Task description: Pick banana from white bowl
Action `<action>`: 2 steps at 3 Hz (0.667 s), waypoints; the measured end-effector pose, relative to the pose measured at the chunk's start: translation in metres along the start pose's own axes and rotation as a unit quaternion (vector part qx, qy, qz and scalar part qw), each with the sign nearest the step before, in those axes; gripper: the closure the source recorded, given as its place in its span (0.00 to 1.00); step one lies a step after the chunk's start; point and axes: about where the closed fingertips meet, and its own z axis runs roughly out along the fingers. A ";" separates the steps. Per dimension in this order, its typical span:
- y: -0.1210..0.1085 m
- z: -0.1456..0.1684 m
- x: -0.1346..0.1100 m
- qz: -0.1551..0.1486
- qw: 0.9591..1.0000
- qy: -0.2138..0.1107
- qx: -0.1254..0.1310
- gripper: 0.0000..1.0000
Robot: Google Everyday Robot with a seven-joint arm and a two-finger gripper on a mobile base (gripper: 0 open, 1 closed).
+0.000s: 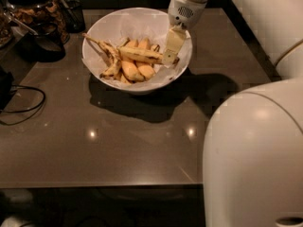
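The white bowl (102,37) stands at the back middle of the dark table. The banana (140,55), long and pale with dark streaks, lies across the top of the pile inside it, running left to right. Shorter orange-yellow bananas (132,70) lie under it, and a thin spotted one with a long stem (105,48) lies at the left. My gripper (171,48) reaches down into the bowl's right side from the arm above, and its tip is at the banana's right end. The banana's right tip shows just past it.
Dark glass jars (35,6) and a dark cup (45,44) stand at the back left. A black cable (21,105) loops at the left edge. My white arm body (255,150) fills the right foreground. The table's front edge (94,186) runs across below.
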 end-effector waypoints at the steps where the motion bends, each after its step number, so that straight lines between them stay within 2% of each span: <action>1: -0.002 0.007 0.000 -0.003 1.000 0.009 -0.006 0.39; 2: -0.003 0.015 -0.003 -0.009 1.000 0.018 -0.012 0.41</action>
